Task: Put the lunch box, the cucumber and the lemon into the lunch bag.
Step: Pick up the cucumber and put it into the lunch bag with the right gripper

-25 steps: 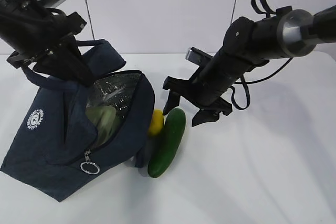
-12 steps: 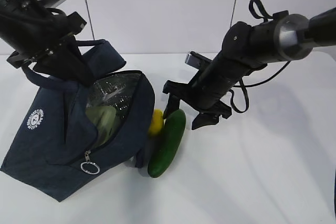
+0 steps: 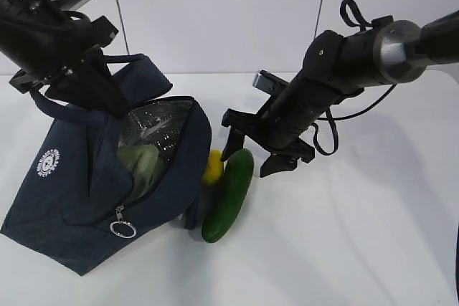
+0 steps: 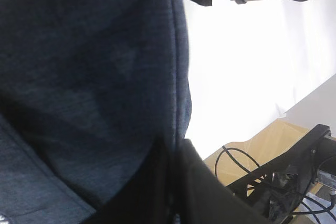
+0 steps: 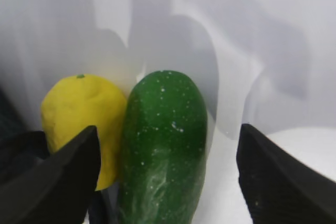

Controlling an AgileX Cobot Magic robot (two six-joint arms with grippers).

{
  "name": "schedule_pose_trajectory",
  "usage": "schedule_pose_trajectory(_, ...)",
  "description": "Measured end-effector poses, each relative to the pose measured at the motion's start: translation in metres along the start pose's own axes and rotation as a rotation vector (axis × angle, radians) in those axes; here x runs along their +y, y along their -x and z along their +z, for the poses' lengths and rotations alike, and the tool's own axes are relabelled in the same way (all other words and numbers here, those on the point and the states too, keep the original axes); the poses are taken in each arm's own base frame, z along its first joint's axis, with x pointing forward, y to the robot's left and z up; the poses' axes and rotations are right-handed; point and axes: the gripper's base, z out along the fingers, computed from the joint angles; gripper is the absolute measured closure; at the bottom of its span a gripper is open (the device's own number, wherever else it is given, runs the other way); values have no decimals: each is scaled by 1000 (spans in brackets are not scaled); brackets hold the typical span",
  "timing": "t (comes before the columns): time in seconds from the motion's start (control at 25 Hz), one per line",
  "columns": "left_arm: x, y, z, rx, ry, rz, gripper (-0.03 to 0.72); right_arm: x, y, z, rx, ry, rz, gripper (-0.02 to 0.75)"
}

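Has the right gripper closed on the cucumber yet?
No, the right gripper is open, its fingers either side of the cucumber lying on the table.

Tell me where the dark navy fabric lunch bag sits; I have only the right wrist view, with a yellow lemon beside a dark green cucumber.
Observer: The dark navy fabric lunch bag lies just left of the small yellow lemon, top open, silver lining showing.
Operator: Report the lunch box.
Observer: The pale green-lidded lunch box shows inside the bag's opening.
Operator: Describe the left gripper.
Observer: The left gripper is shut on the bag's upper fabric.
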Motion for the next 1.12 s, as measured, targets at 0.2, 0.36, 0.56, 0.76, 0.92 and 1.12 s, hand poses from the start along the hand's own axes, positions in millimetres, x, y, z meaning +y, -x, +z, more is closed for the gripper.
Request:
schedule_pose_trajectory(0.2,0,0,0,-1,0,0,685,2,-1,0,14,21,26,150)
schedule_pose_trajectory(0.36,0,0,0,-2,0,0,685,4,-2,0,21,41,50,150)
schedule_pose_trajectory(0.56,0,0,0,-2,0,0,685,4,-2,0,26,44,53,150)
schedule_pose_trajectory(0.76,0,0,0,-2,0,0,685,4,-3,0,32,44,53,150)
schedule_pose_trajectory(0.92,0,0,0,-2,0,0,685,4,-3,0,32,44,53,150)
schedule_pose_trajectory(1.12,0,0,0,-2,0,0,685,4,-3,0,32,45,54,150)
